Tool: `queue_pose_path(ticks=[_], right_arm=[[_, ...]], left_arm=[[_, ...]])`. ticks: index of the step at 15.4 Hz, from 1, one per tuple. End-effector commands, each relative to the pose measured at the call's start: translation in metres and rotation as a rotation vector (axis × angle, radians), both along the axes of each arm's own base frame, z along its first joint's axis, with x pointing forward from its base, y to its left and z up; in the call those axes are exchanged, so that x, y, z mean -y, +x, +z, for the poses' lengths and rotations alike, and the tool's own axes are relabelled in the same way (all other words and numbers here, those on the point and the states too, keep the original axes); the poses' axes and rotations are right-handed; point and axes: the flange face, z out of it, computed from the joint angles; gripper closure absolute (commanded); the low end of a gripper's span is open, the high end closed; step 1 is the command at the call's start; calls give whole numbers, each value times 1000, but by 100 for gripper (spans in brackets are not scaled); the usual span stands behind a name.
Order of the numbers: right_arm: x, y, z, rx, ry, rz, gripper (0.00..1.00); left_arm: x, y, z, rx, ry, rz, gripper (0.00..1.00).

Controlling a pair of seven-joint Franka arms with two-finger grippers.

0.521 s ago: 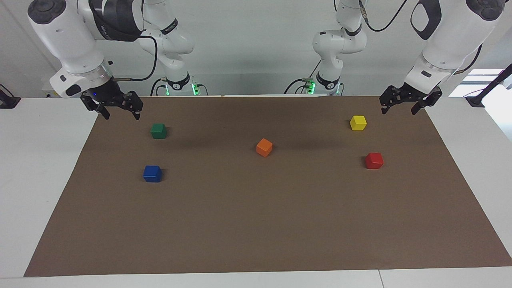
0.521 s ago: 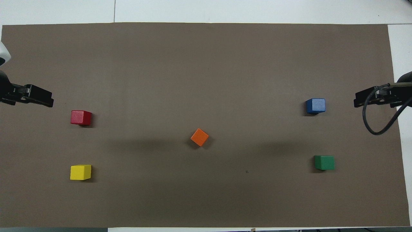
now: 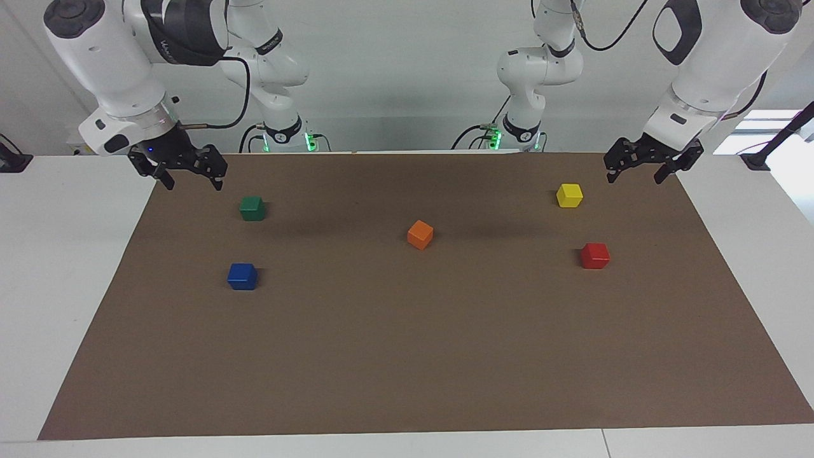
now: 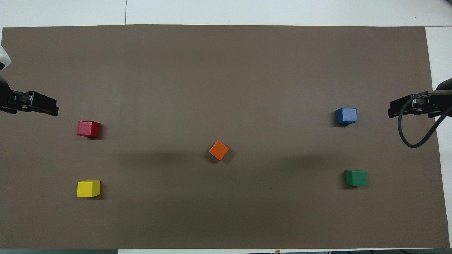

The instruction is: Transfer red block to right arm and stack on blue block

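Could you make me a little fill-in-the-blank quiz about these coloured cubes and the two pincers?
1. The red block lies farther from the robots than the ____ cube beside it.
2. The blue block lies toward the ____ arm's end of the table.
3. The cube in the middle of the mat is ____.
4. The left pincer and right pincer each hold ____.

Missing words: yellow; right; orange; nothing

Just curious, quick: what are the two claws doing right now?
Left gripper: open, holding nothing.
Right gripper: open, holding nothing.

White table (image 3: 76, 267), brown mat (image 3: 407, 356) across it — plain white wall (image 3: 407, 76), bright window (image 3: 763, 121)
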Motion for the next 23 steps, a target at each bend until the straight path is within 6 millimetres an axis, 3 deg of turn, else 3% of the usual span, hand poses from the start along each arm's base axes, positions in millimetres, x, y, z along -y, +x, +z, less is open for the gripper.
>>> queue_pose_path(ticks=[1, 4, 8, 11, 13, 15, 17, 20, 23], right_arm=[[5, -4, 1, 3, 19, 7, 0], [4, -5, 2, 2, 19, 12, 0], [0, -1, 0, 25, 44, 49, 0], [-3, 2, -12, 43, 247, 40, 0], [-6, 8, -22, 38, 402, 24, 0], [4, 7, -41, 40, 611, 10, 0], [15, 1, -70, 33, 849, -51, 0], [18, -12, -87, -8, 1056, -62, 0], [14, -23, -107, -58, 1279, -48, 0]], left_arm=[[-17, 1, -23, 38, -9, 25, 0], [-28, 5, -53, 54, -9, 32, 0], [-31, 11, -115, 90, -11, -67, 0], [-34, 12, -162, 56, -12, -65, 0], [-36, 8, -181, 52, -12, -60, 0], [-39, 9, -199, 44, -11, -53, 0], [-47, 7, -213, 40, -9, -40, 0], [-62, 0, -226, 32, -6, -3, 0], [-64, -6, -240, 28, -5, 20, 0]])
